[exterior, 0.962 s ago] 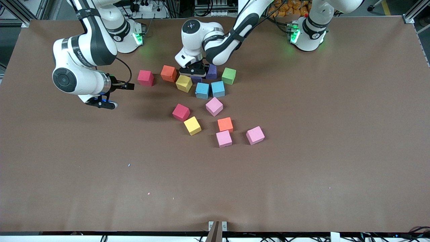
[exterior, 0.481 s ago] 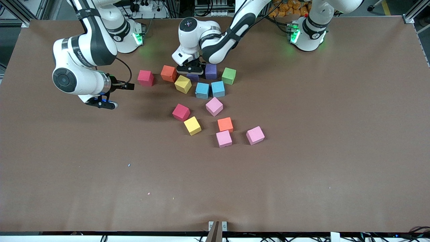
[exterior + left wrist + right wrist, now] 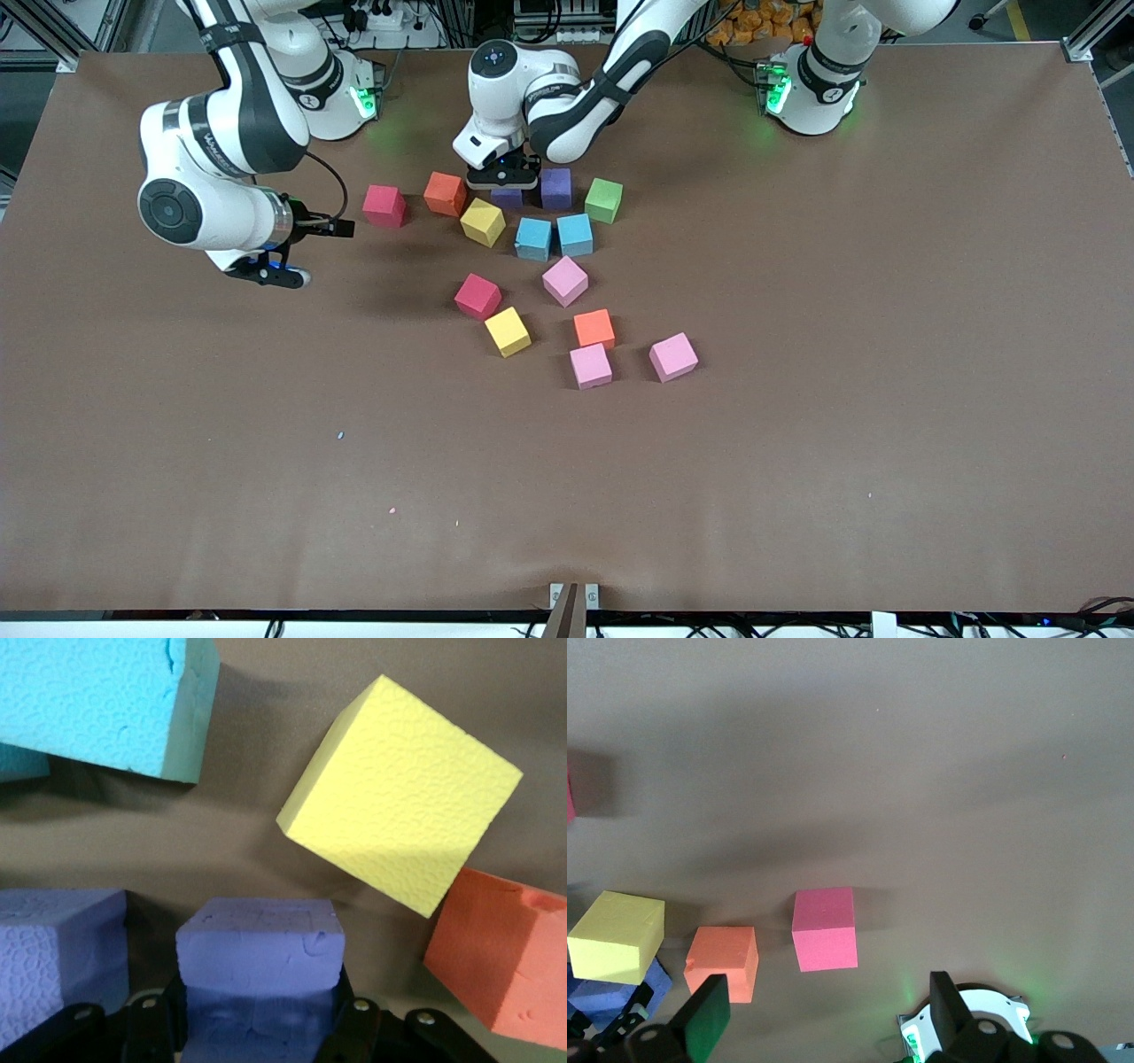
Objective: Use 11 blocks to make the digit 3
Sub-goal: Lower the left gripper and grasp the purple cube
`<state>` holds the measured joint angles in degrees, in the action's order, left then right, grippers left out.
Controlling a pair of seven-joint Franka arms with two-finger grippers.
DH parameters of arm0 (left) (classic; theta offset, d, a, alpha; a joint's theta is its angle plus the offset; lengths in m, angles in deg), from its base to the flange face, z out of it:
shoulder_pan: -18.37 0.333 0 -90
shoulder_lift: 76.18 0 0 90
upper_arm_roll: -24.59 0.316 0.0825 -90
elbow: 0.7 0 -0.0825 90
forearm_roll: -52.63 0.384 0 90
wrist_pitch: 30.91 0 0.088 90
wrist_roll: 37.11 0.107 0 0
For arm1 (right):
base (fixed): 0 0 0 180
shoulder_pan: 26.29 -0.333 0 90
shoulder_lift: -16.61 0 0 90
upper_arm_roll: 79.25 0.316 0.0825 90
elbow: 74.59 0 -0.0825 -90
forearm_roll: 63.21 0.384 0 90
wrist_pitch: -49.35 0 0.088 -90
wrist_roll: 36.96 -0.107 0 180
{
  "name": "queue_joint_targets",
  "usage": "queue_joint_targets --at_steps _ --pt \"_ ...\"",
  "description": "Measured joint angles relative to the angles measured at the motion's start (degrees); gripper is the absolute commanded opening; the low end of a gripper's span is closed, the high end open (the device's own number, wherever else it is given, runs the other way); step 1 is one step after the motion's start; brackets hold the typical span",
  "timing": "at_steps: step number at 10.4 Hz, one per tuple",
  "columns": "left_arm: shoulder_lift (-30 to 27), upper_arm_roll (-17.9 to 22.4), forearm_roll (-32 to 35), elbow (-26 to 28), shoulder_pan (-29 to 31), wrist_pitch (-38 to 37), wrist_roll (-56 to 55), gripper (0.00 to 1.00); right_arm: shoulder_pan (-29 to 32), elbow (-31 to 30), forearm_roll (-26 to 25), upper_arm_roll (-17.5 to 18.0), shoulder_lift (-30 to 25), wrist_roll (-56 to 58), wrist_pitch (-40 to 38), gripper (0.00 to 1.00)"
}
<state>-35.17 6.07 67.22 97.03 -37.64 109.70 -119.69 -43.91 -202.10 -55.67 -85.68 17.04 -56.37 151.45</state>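
Observation:
My left gripper (image 3: 504, 181) is shut on a purple block (image 3: 508, 198) (image 3: 259, 943), between a second purple block (image 3: 556, 188) and an orange block (image 3: 445, 193). A yellow block (image 3: 484, 221) and two blue blocks (image 3: 533, 238) lie just nearer the front camera, with a green block (image 3: 603, 200) beside them. A red block (image 3: 384, 205) lies toward the right arm's end. Nearer the camera lie pink (image 3: 565, 281), red (image 3: 478, 295), yellow (image 3: 508, 331), orange (image 3: 594, 329) and two more pink blocks (image 3: 590, 366). My right gripper (image 3: 266, 275) (image 3: 826, 1005) waits open over bare table.
The brown table (image 3: 797, 443) stretches wide toward the front camera and toward the left arm's end. The two arm bases (image 3: 806, 89) stand along the table's edge farthest from the camera. A small bracket (image 3: 574, 595) sits at the front edge.
My left gripper has drawn back a little toward the arms' bases, taking the purple block with it, away from the yellow block. The right arm has not moved.

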Motion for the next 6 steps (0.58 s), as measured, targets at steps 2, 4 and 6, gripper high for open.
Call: queue_joint_targets --at_steps 2,4,6 --pt "0.11 -0.01 0.0 -0.01 -0.34 -0.08 -0.01 0.21 0.0 0.0 0.0 0.0 0.0 0.0 0.19 1.0" --pt "0.12 0.0 0.0 -0.01 -0.6 -0.12 -0.01 0.99 -0.01 0.0 0.0 0.0 0.0 0.0 0.29 1.0" --pt "0.38 -0.01 0.0 0.0 -0.66 -0.13 -0.01 1.0 -0.02 0.0 0.0 0.01 0.0 0.0 0.36 1.0"
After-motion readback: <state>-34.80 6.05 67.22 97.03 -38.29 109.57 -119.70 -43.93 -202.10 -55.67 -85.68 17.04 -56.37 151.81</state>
